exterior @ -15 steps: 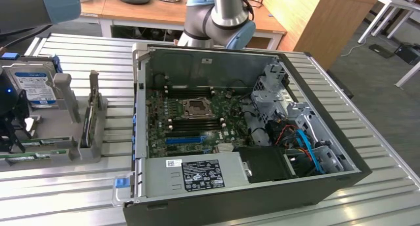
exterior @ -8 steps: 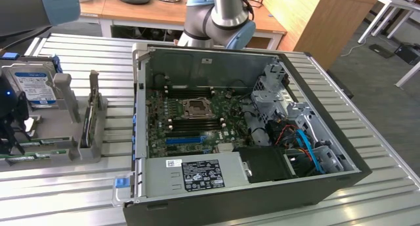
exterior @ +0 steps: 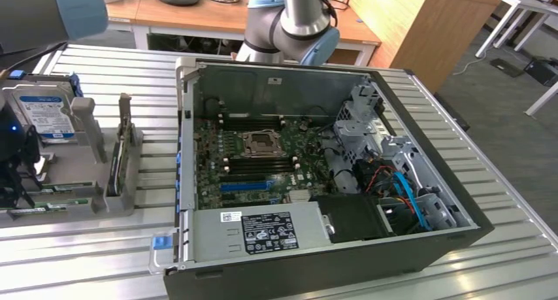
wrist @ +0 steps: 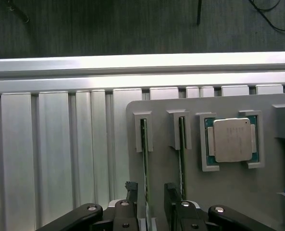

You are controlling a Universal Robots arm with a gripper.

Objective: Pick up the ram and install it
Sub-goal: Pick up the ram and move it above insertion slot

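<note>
Gripper (wrist: 151, 195), jaws spread, straddles one ram (wrist: 144, 159) of two, beside one processor (wrist: 232, 139)

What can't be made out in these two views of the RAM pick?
Contact: in the wrist view the open gripper straddles the ram, but the picture's edge cuts off the stick; touching or apart is unclear.
Chips and label on the ram: seen edge-on in the gray holder, wrist view.
Gripper in the exterior view: cut by that view's left edge.
Slot latches on the motherboard: too small, exterior view.
</note>
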